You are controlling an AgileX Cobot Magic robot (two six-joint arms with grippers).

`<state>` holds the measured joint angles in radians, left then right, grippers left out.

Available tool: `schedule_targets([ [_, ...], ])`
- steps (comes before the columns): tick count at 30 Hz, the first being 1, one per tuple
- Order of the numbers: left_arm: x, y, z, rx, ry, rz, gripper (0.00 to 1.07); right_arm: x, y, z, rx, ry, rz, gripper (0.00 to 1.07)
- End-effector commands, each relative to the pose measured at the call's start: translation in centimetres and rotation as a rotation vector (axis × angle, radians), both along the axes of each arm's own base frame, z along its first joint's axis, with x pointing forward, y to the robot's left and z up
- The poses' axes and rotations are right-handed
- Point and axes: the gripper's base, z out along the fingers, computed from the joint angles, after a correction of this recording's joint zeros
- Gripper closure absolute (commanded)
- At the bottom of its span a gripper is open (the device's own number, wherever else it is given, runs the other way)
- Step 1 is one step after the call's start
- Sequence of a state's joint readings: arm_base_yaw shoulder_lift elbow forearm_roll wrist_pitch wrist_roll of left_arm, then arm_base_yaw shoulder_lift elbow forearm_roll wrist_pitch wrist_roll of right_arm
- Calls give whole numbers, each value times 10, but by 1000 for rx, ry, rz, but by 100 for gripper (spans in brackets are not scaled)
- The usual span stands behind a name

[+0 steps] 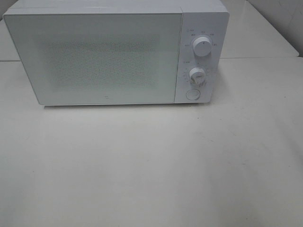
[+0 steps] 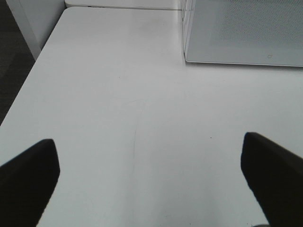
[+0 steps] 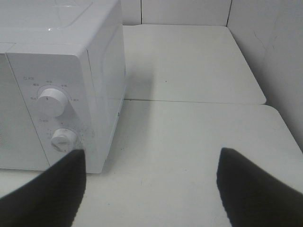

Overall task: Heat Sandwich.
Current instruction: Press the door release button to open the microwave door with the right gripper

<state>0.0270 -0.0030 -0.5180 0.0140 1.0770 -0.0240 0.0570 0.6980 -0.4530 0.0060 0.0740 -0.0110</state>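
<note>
Microwave [image 1: 94, 56] is sitting shut on the far table [image 1: 142, 165], contents unseen; left gripper [image 2: 147, 139] and right gripper [image 3: 151, 151] are hanging released.

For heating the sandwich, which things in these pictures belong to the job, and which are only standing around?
For the job: microwave, door shut; upper knob; lower knob; round button. The sandwich is not in view.
Only there: white table; wall.
</note>
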Motion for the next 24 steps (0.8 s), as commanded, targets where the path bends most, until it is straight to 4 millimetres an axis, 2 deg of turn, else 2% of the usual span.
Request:
schedule_targets([
  [1, -1, 0, 0, -1, -17, -1, 7, 12, 0, -1, 27, -38, -15, 33],
  [14, -1, 0, 0, -1, -17, -1, 7, 50, 1, -19, 56, -41, -25, 33],
  [17, -1, 0, 0, -1, -17, -1, 7, 56, 2, -32, 57, -73, -23, 33],
  [18, -1, 0, 0, -1, -17, -1, 7, 56, 2, -32, 57, -73, -23, 33],
  [19, -1, 0, 0, -1, -17, -1, 7, 57, 2, -41, 64, -85, -28, 34],
  [24, -1, 0, 0, -1, -17, -1, 7, 56, 0, -60, 76, -126, -42, 34],
])
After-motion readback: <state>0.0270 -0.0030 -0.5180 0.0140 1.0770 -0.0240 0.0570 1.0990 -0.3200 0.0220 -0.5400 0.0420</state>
